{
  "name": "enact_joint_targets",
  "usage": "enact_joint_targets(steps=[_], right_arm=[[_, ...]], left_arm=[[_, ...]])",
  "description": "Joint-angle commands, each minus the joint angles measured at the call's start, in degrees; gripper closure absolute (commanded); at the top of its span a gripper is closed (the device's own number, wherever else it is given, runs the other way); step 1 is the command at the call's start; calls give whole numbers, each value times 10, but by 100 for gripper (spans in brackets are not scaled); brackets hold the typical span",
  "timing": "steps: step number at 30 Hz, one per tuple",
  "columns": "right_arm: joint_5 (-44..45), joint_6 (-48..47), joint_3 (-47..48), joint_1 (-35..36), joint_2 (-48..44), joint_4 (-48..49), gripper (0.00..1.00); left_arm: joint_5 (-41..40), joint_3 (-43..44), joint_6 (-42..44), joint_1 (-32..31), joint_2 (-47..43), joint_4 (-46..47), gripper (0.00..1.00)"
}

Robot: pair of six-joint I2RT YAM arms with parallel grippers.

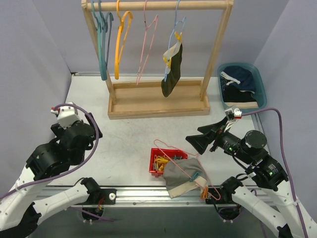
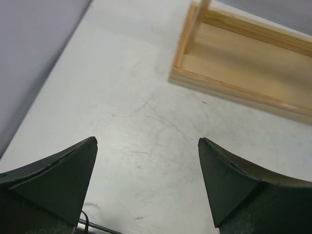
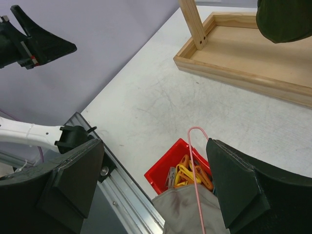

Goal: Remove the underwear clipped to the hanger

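The grey-beige brief (image 1: 181,173) lies crumpled at the near edge of the table, draped half over the red tray (image 1: 152,166) of clips. A pink hanger (image 1: 173,148) lies across it, and cloth and wire both run roughly from 10 o'clock to 4 o'clock in the top view. An orange clip seems to sit at its near right corner (too small to be sure it grips the cloth).

The right gripper (image 1: 194,141) hovers just beside this brief, which lies at about 7 o'clock from it. Its fingers are spread wide and hold nothing. In the right wrist view the tray and the pink wire show below and between the 2 fingers.

The left gripper (image 2: 146,140) is also spread wide and empty, over bare table. Only the wooden rack (image 1: 158,106) shows in its view, at 1 o'clock. It is well apart from the brief, so the right arm looks the nearer one for the pick.

The dark olive brief (image 1: 172,72) hangs on a blue hanger (image 1: 177,25) on the rack, at 11 o'clock from the right gripper. The navy and black briefs lie in the blue bin (image 1: 262,91) at 2 o'clock. By my judgement 2 of 4 are done.
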Motion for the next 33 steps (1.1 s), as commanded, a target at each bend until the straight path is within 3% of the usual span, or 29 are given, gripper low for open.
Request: enact_joint_targets(steps=[1, 7, 14, 23, 25, 26, 28, 32, 33], right_arm=[[-5, 6, 13, 4, -7, 30, 11], [-6, 6, 17, 4, -2, 31, 11], [-13, 3, 21, 5, 12, 45, 11], [-25, 7, 21, 4, 13, 60, 11], [-24, 9, 19, 4, 9, 59, 11], [-23, 11, 19, 4, 4, 59, 11], [-22, 12, 15, 4, 2, 60, 11], [-22, 10, 15, 4, 8, 60, 11], [-23, 11, 15, 4, 9, 60, 11]], left_arm=[[-179, 36, -137, 1, 37, -162, 6], [-233, 57, -216, 16, 100, -284, 6], [-244, 61, -211, 104, 143, -289, 6], [-290, 56, -223, 139, 193, -289, 6], [-293, 49, -228, 139, 181, -282, 34], [-294, 47, -228, 139, 174, -280, 66], [-296, 45, -215, 140, 154, -264, 97], [-291, 35, -139, 140, 123, -210, 97], [-283, 35, -127, 139, 118, -199, 74]])
